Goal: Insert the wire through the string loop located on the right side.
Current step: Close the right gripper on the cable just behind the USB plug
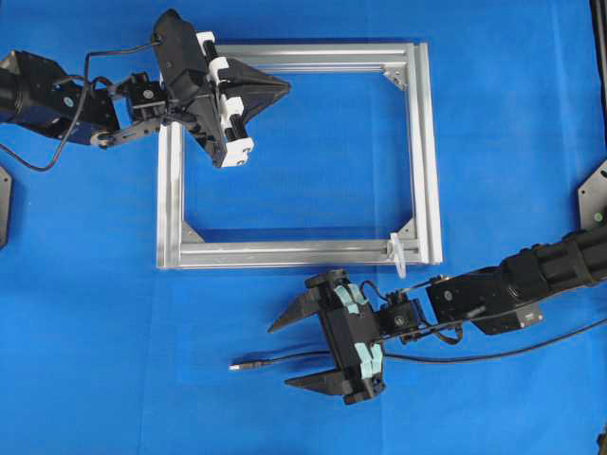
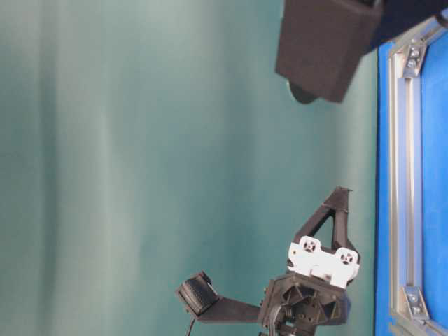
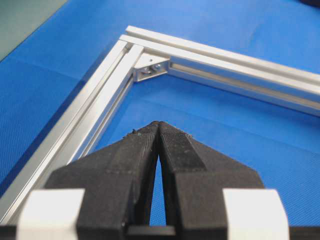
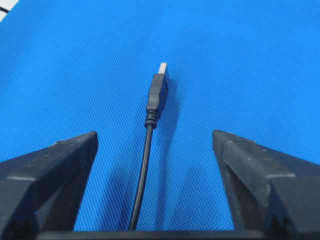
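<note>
The wire (image 1: 294, 358) is a thin black cable lying on the blue cloth, running in from the right and ending in a small metal plug (image 1: 235, 365). My right gripper (image 1: 279, 357) is open and straddles the wire just behind the plug, with neither finger touching it. In the right wrist view the wire (image 4: 144, 167) runs up between the spread fingers (image 4: 60, 160) to the plug (image 4: 159, 90). The string loop (image 1: 399, 254) is a small white loop at the near right corner of the aluminium frame (image 1: 422, 142). My left gripper (image 1: 285, 87) is shut and empty above the frame's far left corner.
The rectangular frame lies flat on the blue cloth, with metal brackets (image 3: 150, 70) in its corners. The left wrist view shows the shut tips (image 3: 159, 125) over the cloth inside the frame. Black plates sit at the table's left (image 1: 4, 204) and right (image 1: 593, 199) edges.
</note>
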Robot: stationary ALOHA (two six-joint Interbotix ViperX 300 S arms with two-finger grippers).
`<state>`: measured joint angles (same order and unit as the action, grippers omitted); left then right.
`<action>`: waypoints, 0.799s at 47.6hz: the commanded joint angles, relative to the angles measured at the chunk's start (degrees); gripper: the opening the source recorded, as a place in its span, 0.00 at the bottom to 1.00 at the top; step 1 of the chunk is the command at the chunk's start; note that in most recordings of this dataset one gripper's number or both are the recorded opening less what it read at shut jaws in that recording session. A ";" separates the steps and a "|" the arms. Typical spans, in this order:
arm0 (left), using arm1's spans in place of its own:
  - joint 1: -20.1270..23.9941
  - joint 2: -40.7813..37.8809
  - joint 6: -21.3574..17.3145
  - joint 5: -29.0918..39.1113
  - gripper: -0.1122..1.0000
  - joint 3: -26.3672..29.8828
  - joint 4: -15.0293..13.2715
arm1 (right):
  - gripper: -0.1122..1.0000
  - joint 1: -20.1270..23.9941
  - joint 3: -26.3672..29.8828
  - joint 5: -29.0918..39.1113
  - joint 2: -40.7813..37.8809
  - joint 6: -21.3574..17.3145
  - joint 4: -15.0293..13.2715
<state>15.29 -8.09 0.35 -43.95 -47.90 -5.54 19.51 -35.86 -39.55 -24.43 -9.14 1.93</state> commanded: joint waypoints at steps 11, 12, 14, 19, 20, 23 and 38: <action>-0.26 1.58 0.09 -0.26 0.10 0.53 0.18 | 0.22 0.18 1.32 2.72 0.79 0.44 0.00; -0.26 1.58 0.09 -0.26 0.10 0.53 0.18 | 0.18 0.18 1.23 2.64 0.79 0.44 0.00; -0.26 1.58 0.09 -0.26 0.10 0.53 0.18 | 0.12 0.09 1.23 2.55 0.79 0.44 -0.09; -0.26 1.58 0.09 -0.26 0.10 0.53 0.18 | 0.07 0.09 1.32 2.55 0.70 0.44 0.00; -0.18 1.58 0.09 -0.26 0.10 0.53 0.18 | 0.07 0.09 1.32 2.64 0.70 0.44 -0.09; -0.26 1.58 0.09 -0.26 0.10 0.53 0.18 | 0.07 0.09 1.32 2.72 0.79 0.44 0.00; -0.18 1.58 0.09 -0.26 0.10 0.53 0.18 | 0.07 0.09 0.70 4.13 5.36 0.53 -0.09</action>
<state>15.21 -8.09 0.35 -43.95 -47.90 -5.54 19.42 -35.51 -35.86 -23.29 -8.79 1.93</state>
